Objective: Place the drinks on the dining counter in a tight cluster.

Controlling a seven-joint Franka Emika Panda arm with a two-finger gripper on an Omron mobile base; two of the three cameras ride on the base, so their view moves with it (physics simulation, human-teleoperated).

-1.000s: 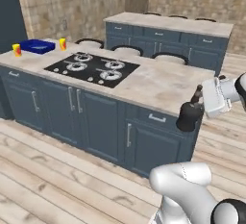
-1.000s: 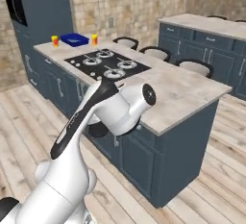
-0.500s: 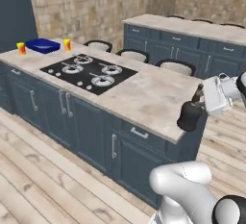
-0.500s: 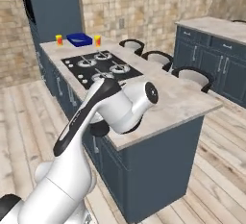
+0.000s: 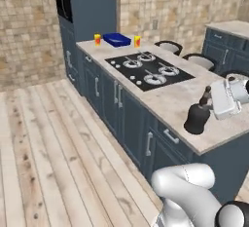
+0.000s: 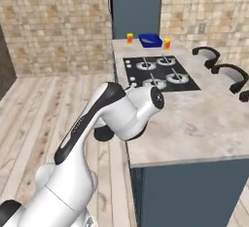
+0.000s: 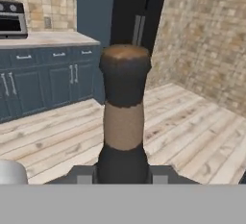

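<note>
left base view: the dining desk (image 5: 170, 97), beige top with black cooktop (image 5: 148, 68) set in it, runs away from the base; its near end is bare. over that near corner hangs the squat black bottle (image 5: 197, 117), thin neck uppermost, long axis upright, body just at or above the desk edge; cannot tell whether the base touches the top. the end effector (image 5: 210, 105) comes in from the right side and is pinched on the bottle at the neck. in the hand view the bottle (image 7: 124, 117) stands straight up between the tips. judgement: the set-down point does not lie directly below the bottle; the base is still turning, so the coming move carries the bottle on at the same height, upright.
</note>
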